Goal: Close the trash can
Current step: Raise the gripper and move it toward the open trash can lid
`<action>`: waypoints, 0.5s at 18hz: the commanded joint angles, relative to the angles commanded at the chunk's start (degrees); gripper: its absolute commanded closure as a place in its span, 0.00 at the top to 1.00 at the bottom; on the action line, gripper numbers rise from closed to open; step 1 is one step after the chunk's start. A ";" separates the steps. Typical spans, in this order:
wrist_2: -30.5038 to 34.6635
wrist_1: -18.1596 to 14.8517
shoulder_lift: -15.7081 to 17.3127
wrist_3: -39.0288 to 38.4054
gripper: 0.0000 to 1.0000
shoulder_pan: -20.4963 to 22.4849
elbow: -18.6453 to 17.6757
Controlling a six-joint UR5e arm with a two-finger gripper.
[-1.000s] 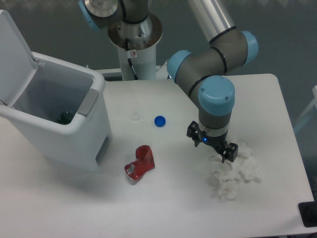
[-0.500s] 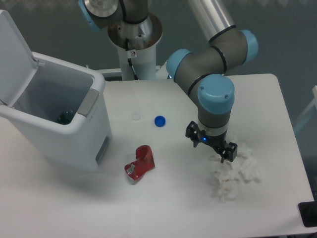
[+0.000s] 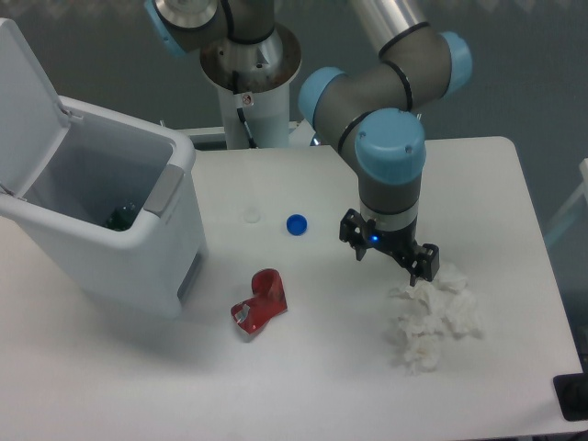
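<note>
The trash can point(image 3: 138, 243) is a large white bin at the left of the table, and its lid point(image 3: 26, 96) stands raised at the back left, so the bin is uncovered. A dark item lies inside it. My gripper point(image 3: 390, 259) hangs at the middle right, far from the trash can, just above the upper edge of a crumpled white tissue point(image 3: 434, 319). Its two black fingers are spread apart with nothing between them.
A crushed red can point(image 3: 261, 301) lies on the white table point(image 3: 322, 386) between the bin and my gripper. A blue bottle cap point(image 3: 296, 224) and a white cap point(image 3: 252, 216) sit further back. The arm's base post point(image 3: 248, 87) rises at the table's back edge.
My gripper has lifted and shifted slightly up and to the left, away from the tissue. The trash can and its lid have not moved.
</note>
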 joint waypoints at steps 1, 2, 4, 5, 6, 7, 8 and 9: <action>-0.44 -0.17 0.88 -0.79 0.96 -0.09 0.18; -1.66 -0.44 2.11 -2.02 0.90 -0.27 0.18; -5.17 -0.62 4.75 -6.31 0.64 -0.44 0.09; -6.49 -0.62 6.06 -8.69 0.47 -0.44 -0.17; -7.81 -0.62 7.38 -10.71 0.29 -0.44 -0.52; -9.04 -0.79 8.79 -12.21 0.15 -0.62 -0.61; -9.66 -1.66 10.28 -12.75 0.00 -1.06 -0.87; -9.76 -2.28 11.86 -13.19 0.00 -1.58 -1.05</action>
